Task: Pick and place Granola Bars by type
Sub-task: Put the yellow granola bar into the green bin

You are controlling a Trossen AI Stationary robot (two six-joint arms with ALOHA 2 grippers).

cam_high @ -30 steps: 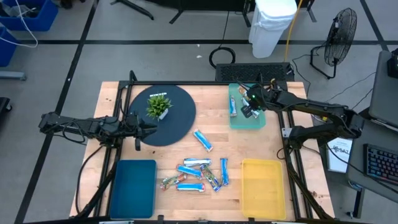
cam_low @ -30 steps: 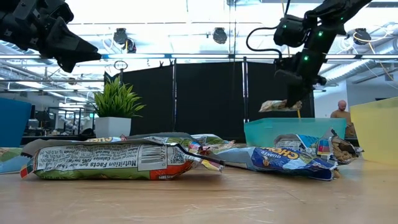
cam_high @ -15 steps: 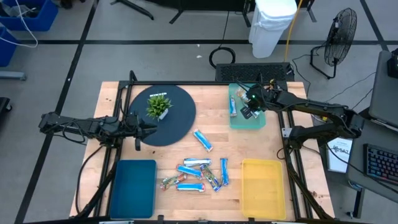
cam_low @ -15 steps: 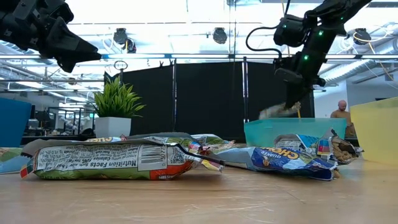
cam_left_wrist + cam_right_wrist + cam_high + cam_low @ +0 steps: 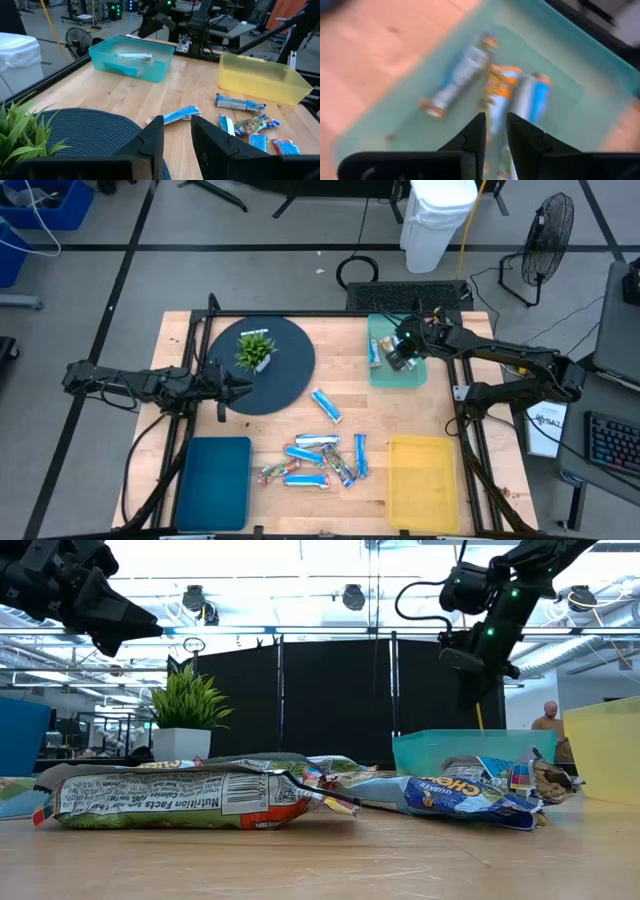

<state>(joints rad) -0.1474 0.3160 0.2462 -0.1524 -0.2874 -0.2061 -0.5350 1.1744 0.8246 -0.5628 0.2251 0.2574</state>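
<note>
Granola Bars (image 5: 318, 453) in shiny blue-and-white wrappers lie in a loose cluster on the wooden desk (image 5: 440, 410), seen from above, near its front edge between the flat dark-blue tray (image 5: 213, 483) at the front left corner and the flat yellow tray (image 5: 424, 482) at the front right. One blue bar (image 5: 326, 405) lies apart, toward the middle of the desk. The right hand (image 5: 400, 356) hangs over the teal tray (image 5: 420, 377) by the back edge, where another bar (image 5: 375, 354) rests. The left hand (image 5: 232, 386) waits over the round dark woven mat (image 5: 290, 375), which carries a small green potted plant (image 5: 255, 351).

Level with the desk, the right hand (image 5: 468, 690) hovers above the teal tray (image 5: 430, 750), nothing in it.

From the left wrist, the left hand (image 5: 176, 131) has its fingers a little apart and empty; bars (image 5: 250, 130) lie before the yellow tray (image 5: 260, 80).

From the right wrist, the right hand (image 5: 494, 131) shows its fingers slightly apart and empty, with three bars (image 5: 490, 85) side by side in the teal tray (image 5: 380, 130) beneath.
</note>
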